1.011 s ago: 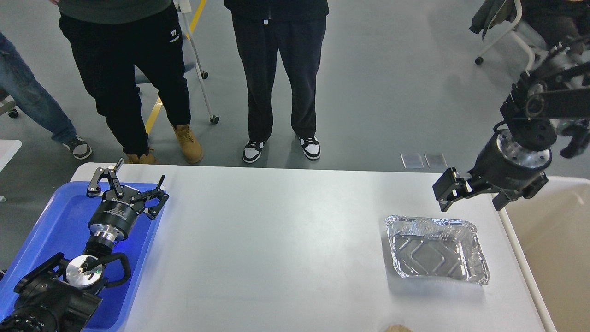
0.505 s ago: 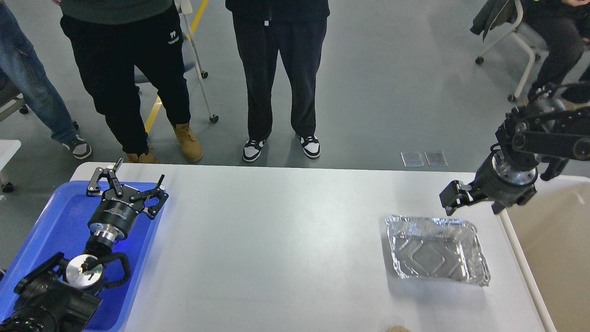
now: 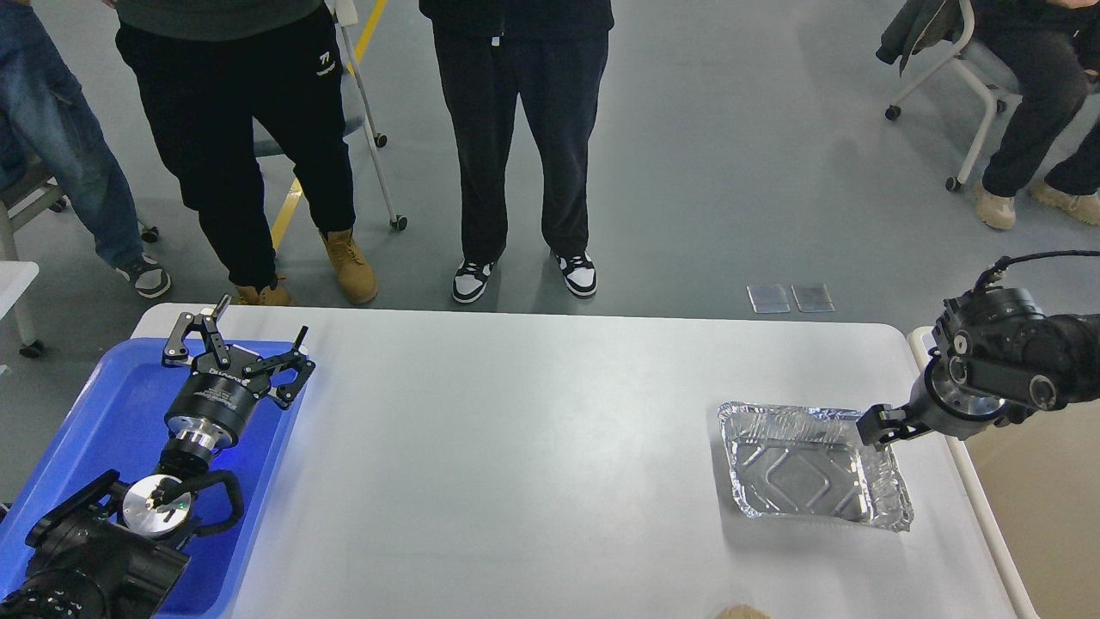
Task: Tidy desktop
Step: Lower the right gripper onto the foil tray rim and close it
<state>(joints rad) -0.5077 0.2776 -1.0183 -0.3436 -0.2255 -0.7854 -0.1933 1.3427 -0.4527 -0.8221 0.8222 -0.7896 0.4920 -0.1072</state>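
On desktop (image 3: 533, 447) | foil tray (image 3: 812, 468) | right tool (image 3: 878, 425) at its rim

My left arm is coming in from the lower left corner, its wrist angling up and away from me, and the left gripper (image 3: 239, 344) at its far end is standing spread wide, both fingers splayed apart with clear space between them. My right arm is reaching in from the right edge, lying low and nearly level, its silver wrist ring facing me. The right gripper (image 3: 878, 425) is pointing nearly straight down, seen small and dark, so I cannot tell its fingers apart.
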